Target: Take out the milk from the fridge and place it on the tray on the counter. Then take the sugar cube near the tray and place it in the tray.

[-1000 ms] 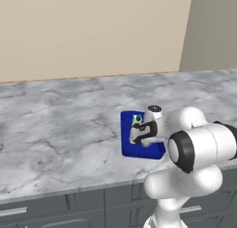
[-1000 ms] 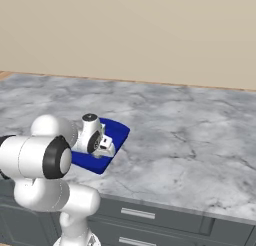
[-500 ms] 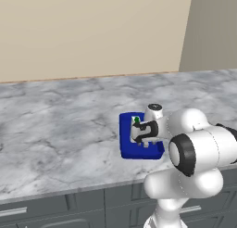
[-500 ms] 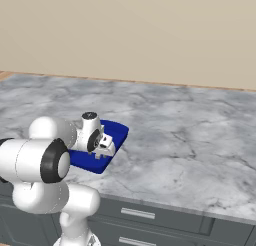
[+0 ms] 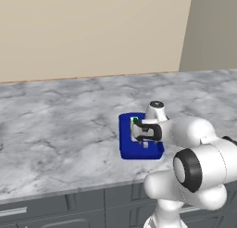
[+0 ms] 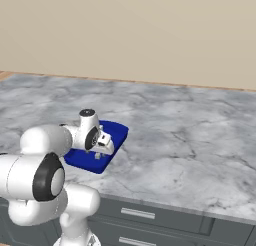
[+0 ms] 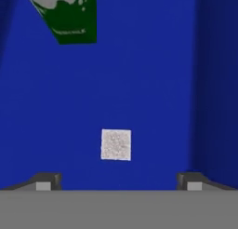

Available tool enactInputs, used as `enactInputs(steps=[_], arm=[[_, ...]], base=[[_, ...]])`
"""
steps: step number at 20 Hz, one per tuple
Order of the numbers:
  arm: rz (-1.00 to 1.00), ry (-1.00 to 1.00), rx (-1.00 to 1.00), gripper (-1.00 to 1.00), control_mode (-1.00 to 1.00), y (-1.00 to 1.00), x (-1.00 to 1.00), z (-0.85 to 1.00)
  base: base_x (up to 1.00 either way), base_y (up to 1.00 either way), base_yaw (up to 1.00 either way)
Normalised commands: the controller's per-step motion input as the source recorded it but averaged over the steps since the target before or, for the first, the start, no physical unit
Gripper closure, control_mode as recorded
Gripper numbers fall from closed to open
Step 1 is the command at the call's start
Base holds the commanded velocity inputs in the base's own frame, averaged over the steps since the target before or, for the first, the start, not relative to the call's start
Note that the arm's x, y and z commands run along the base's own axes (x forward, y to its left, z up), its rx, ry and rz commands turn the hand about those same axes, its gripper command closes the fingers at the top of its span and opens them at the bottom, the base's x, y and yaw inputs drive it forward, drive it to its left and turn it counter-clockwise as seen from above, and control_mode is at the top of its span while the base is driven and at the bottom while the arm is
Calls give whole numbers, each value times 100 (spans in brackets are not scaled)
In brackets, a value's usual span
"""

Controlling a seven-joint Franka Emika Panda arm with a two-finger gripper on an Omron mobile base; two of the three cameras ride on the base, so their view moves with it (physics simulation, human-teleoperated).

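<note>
Risen slightly, claw [image 7: 118,187] spread above sugar cube [image 7: 116,144] on tray [image 7: 153,84]; milk [image 7: 69,14] cut off.

The tray [image 5: 127,143] lies on the counter [image 5: 60,129], near its front edge. In the tray [image 7: 153,84] sit the sugar cube [image 7: 116,144] and, apart from it, the milk [image 7: 69,14], both below the gripper [image 7: 118,182].

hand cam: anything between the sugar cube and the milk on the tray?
Nothing. In the hand view, only bare blue tray floor lies between the sugar cube and the milk; they sit apart.
</note>
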Motion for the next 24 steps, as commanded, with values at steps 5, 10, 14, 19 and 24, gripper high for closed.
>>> enactInputs(steps=[5,10,14,19,24], arm=[[0,0,0,-100,-100,0,-33,73],[0,-10,0,-100,-100,1,-56,99],[0,-21,0,-100,-100,0,-67,100],[0,-28,0,-100,-100,2,-65,100],[0,-26,0,-100,-100,0,-65,100]], base=[[0,0,0],[0,0,0],[0,0,0],[0,0,0],[0,0,0]])
